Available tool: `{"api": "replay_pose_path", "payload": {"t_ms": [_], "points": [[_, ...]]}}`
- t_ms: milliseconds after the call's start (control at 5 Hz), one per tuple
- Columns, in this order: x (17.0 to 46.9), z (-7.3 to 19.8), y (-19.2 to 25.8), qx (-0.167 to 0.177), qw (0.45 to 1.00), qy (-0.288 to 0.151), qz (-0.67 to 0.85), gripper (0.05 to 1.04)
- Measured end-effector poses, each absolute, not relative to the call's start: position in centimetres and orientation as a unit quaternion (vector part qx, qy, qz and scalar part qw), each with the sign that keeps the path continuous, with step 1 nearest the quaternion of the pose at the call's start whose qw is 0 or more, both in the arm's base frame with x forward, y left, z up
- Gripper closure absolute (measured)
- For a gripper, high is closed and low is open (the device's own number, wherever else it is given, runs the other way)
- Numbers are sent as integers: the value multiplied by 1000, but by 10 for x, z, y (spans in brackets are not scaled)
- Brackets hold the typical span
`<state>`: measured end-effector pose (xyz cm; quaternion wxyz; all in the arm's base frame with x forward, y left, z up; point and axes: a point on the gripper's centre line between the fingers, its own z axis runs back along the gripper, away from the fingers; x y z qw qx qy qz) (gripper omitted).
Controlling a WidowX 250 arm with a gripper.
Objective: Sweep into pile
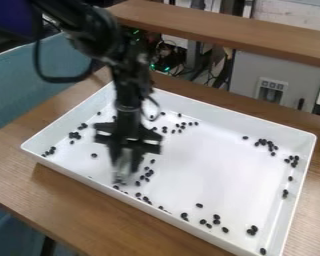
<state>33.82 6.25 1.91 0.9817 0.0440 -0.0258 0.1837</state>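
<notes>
My gripper (125,167) hangs down into the white tray (209,165), over its left part near the front wall. Its lower end is blurred, with a greyish patch low down that I cannot make out. Small dark beans lie scattered on the tray floor. Some beans (148,174) are just right of the gripper, and others (74,135) sit by the left wall. A loose group of beans (179,126) lies toward the back. More beans (266,144) are at the back right, and several beans (216,220) lie along the front.
Raised walls surround the tray, which rests on a brown wooden table (76,210). A wooden shelf (223,27) runs across behind it. Cables and a grey cabinet (276,75) stand beyond the table, and a blue-green surface (36,80) is at the left.
</notes>
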Motion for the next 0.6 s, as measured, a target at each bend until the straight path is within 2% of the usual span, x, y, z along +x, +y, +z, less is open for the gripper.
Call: {"api": "replay_pose_path", "payload": {"t_ms": [200, 400, 600], "points": [[324, 20, 116, 45, 971, -25, 235, 688], [330, 31, 119, 45, 972, -44, 224, 688], [354, 53, 87, 40, 978, -88, 182, 688]]}}
